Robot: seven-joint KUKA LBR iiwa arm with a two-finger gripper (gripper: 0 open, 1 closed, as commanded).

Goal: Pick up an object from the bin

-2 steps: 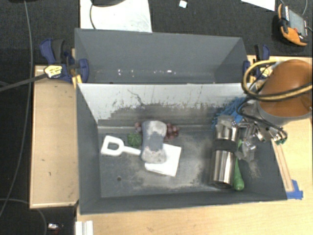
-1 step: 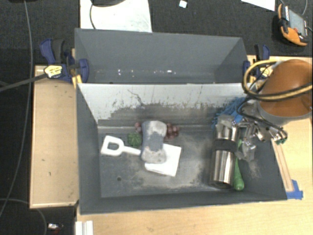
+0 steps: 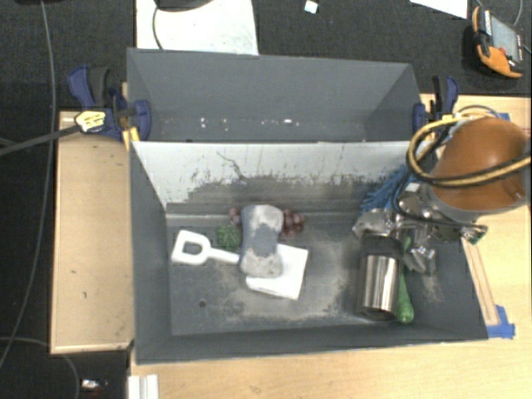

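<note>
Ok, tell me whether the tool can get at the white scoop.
Probably yes: the scoop lies with its handle uncovered at the left, only its middle under the grey block; the tool hangs over a steel cup.

Gripper [image 3: 405,243] low over right side of grey bin [image 3: 266,90].
On its near side: shiny metal cylinder [image 3: 380,285] w/ green stick-like item [image 3: 404,306] touching its right. Left of ctr, 1 small heap: white scoop [image 3: 193,250], grey block [image 3: 261,239], green bit [image 3: 227,237].
</note>
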